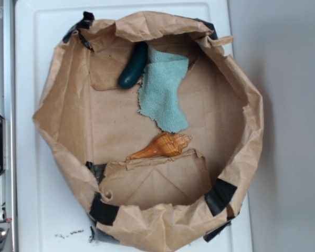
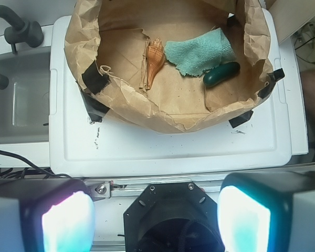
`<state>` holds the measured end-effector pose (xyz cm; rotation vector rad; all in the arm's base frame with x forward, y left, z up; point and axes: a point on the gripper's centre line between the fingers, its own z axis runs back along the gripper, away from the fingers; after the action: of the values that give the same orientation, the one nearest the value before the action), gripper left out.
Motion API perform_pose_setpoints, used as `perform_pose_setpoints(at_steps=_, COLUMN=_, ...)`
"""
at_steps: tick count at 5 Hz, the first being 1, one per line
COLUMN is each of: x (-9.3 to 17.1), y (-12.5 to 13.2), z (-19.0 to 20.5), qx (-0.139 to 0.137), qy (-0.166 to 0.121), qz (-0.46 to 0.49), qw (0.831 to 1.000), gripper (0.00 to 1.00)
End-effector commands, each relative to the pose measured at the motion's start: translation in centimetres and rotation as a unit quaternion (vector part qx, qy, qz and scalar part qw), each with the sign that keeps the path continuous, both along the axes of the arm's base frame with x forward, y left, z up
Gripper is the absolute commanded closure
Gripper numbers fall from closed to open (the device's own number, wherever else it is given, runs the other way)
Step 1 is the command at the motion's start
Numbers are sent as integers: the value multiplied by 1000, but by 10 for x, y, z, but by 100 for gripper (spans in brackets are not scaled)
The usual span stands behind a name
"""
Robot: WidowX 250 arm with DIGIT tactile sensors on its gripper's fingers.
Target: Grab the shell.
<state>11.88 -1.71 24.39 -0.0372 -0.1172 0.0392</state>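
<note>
The shell (image 1: 164, 146) is a small orange-tan spiral conch lying on the floor of a brown paper basin, its thin point aimed left, just below the teal cloth. In the wrist view the shell (image 2: 154, 59) lies far ahead, point toward me. My gripper (image 2: 156, 223) is open, its two glowing pads (image 2: 68, 223) wide apart with nothing between them. It hovers over the robot base, well short of the basin. In the exterior view the gripper does not show.
A teal cloth (image 1: 164, 95) and a dark green cucumber-shaped object (image 1: 133, 67) lie in the basin. The crumpled paper walls (image 1: 58, 121) stand tall, taped with black tape (image 1: 219, 195). The basin sits on a white board (image 2: 173, 147). A grey sink (image 2: 16, 100) is left.
</note>
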Motion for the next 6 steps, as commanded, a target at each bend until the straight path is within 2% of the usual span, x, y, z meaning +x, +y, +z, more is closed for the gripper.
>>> perform_pose_setpoints(at_steps=1, x=0, y=0, z=0, qx=0, qy=0, qz=0, qw=1000, gripper=0)
perform_pose_setpoints(at_steps=2, x=21, y=-15, z=-3, qx=-9, qy=-11, qz=4, qw=1000, gripper=0)
perform_pose_setpoints(at_steps=4, x=57, y=-32, z=-20, qx=-27, qy=3, qz=-6, qw=1000, gripper=0)
perform_pose_setpoints(at_steps=5, x=75, y=-34, z=-44, qx=-8, qy=0, qz=-25, qw=1000, gripper=0)
perform_pose_setpoints(at_steps=6, x=99, y=-33, z=-59, qx=-22, qy=-1, qz=-17, qw=1000, gripper=0)
